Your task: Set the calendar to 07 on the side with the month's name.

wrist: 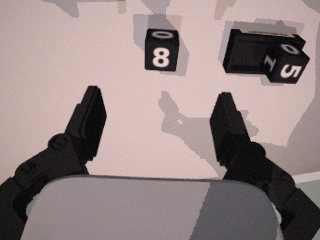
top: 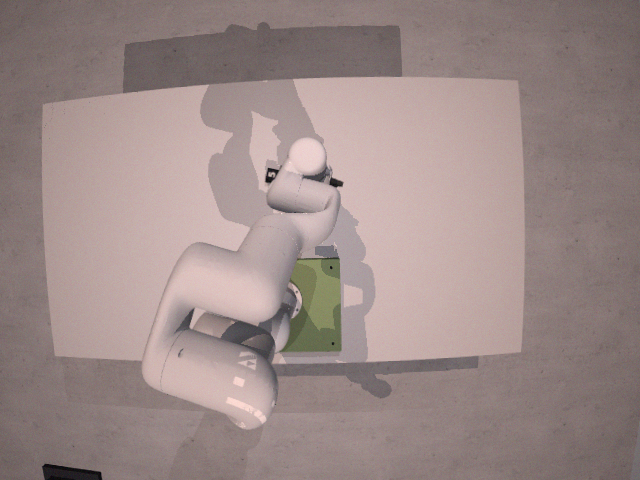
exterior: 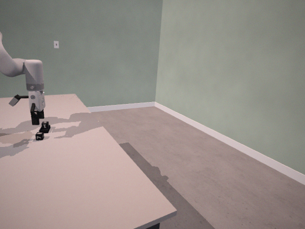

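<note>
In the wrist view a loose black cube [wrist: 162,51] stands on the table with 8 on top and 0 on its far face. To its right lies the small black tray [wrist: 248,50], with a second cube [wrist: 288,63] showing 5 at its right end. My gripper [wrist: 159,103] is open and empty. It hovers above the table just short of the 8 cube, one finger on each side of its line. In the side view the gripper [exterior: 36,119] hangs straight down behind the tray and its cube [exterior: 45,127], with the loose cube [exterior: 39,136] in front. From overhead the arm hides all but the 5 cube [top: 270,174].
The green base plate [top: 317,304] of the arm sits at the table's near edge. The wrist camera [exterior: 15,99] sticks out beside the gripper. The table's right edge [exterior: 137,170] drops to the floor.
</note>
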You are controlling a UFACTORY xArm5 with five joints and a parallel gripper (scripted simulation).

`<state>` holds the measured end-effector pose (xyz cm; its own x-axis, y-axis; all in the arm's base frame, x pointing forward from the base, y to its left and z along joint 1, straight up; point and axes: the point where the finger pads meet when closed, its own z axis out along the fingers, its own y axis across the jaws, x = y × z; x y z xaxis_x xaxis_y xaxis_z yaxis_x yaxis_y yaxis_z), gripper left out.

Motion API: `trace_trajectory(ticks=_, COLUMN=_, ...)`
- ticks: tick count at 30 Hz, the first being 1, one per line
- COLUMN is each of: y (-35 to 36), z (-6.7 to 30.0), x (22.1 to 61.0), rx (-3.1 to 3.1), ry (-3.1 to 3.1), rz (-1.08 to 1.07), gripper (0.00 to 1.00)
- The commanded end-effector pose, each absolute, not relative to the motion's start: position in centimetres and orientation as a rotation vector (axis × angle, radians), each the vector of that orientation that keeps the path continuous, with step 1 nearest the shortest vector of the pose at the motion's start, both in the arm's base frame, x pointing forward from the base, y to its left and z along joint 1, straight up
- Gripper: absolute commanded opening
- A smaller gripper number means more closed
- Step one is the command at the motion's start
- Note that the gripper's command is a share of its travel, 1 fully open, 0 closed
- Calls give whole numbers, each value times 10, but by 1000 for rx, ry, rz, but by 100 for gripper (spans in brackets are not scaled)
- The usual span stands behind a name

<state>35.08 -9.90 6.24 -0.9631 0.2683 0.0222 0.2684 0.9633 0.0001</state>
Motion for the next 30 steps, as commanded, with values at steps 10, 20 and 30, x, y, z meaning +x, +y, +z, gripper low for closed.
trace_trajectory(ticks=10, y=-99, z=63, x=352, rx=-425, ry=-3107, rz=-1, gripper=100)
trace_trajectory(ticks=20, y=-99, z=66, x=350, rx=-428, ry=-3107, rz=-1, gripper=100)
trace_trajectory(ticks=30, y=-99, z=67, x=349, rx=-429, ry=-3107, rz=-1, gripper=49)
